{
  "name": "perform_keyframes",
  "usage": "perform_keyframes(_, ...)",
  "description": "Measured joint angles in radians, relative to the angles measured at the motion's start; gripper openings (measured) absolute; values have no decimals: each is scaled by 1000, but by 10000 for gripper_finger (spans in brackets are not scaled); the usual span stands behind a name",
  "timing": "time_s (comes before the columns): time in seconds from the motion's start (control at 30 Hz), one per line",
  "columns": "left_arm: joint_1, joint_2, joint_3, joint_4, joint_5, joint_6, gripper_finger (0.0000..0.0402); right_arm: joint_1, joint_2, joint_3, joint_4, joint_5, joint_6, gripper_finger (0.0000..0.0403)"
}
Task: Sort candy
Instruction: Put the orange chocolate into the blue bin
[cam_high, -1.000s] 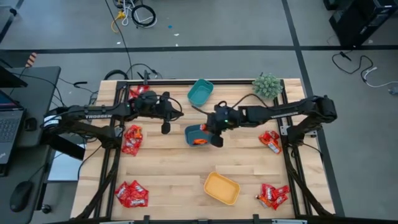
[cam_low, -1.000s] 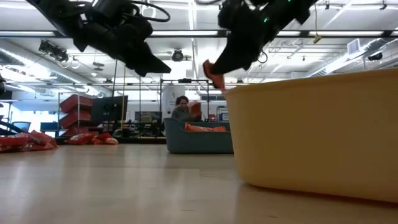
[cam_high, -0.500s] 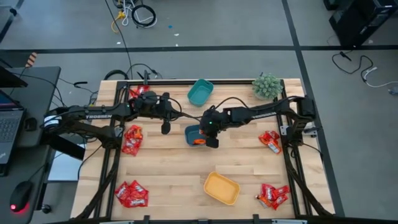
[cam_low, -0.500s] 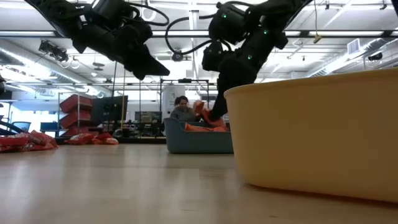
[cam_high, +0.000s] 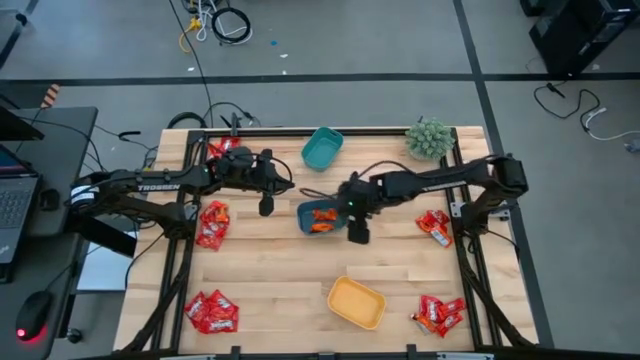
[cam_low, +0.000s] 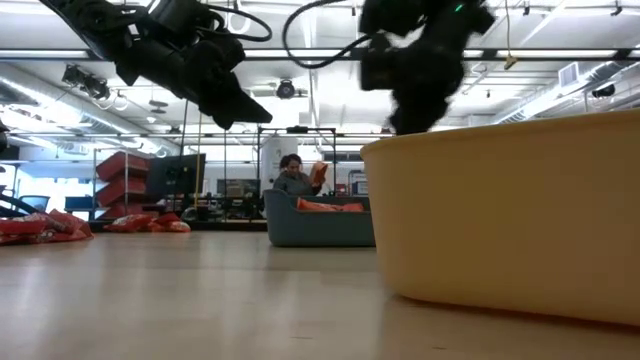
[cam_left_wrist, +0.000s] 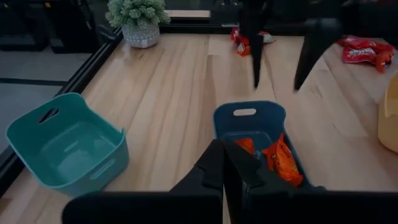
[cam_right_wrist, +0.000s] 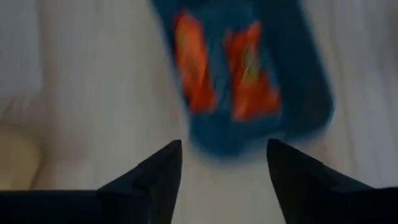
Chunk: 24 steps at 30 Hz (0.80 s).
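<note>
A dark blue bin (cam_high: 305, 212) stands mid-table with two orange-red candies (cam_left_wrist: 280, 160) inside; one sticks up above its rim (cam_low: 319, 172). My right gripper (cam_high: 357, 235) hangs open just right of the bin, nothing between its fingers (cam_right_wrist: 163, 169). It also shows open beyond the bin in the left wrist view (cam_left_wrist: 277, 59). My left gripper (cam_high: 265, 207) hovers shut and empty left of the bin (cam_left_wrist: 225, 163). Piles of red candy lie at the table's left (cam_high: 212, 222), near left (cam_high: 212, 312), right (cam_high: 436, 225) and near right (cam_high: 440, 313).
An empty teal bin (cam_high: 322, 147) stands at the far edge, a yellow-orange bin (cam_high: 357, 302) near the front edge. A potted plant (cam_high: 430, 137) sits at the far right corner. More red candy lies at the far left (cam_high: 222, 147). Bare wood lies between the bins.
My right gripper brought an orange-red candy down into the blue bin, opened and let it go. It then rose and drew back toward the table's right and near edges. The candy now lies in the bin beside the other one.
</note>
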Motion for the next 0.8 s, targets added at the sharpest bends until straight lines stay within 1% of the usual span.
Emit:
perform_keyframes(0.07, 0, 0, 0, -3, 0, 1, 1, 33, -35, 0, -108, 16, 67, 228)
perform_keyframes(0.17, 0, 0, 0, -6, 0, 1, 1, 89, -89, -1, -259, 78, 188, 225)
perform_keyframes(0.27, 0, 0, 0, -11, 0, 1, 1, 141, -137, -27, -371, 121, 332, 221)
perform_keyframes(0.4, 0, 0, 0, -15, 0, 2, 1, 191, -218, -129, -398, 119, 496, 220)
perform_keyframes(0.53, 0, 0, 0, -15, 0, 1, 1, 220, -291, -241, -415, 105, 628, 224)
perform_keyframes(0.7, 0, 0, 0, -14, 0, 1, 1, 221, -353, -339, -511, 104, 730, 233)
perform_keyframes(0.8, 0, 0, 0, -14, 0, 0, 1, 208, -374, -401, -518, 92, 757, 243)
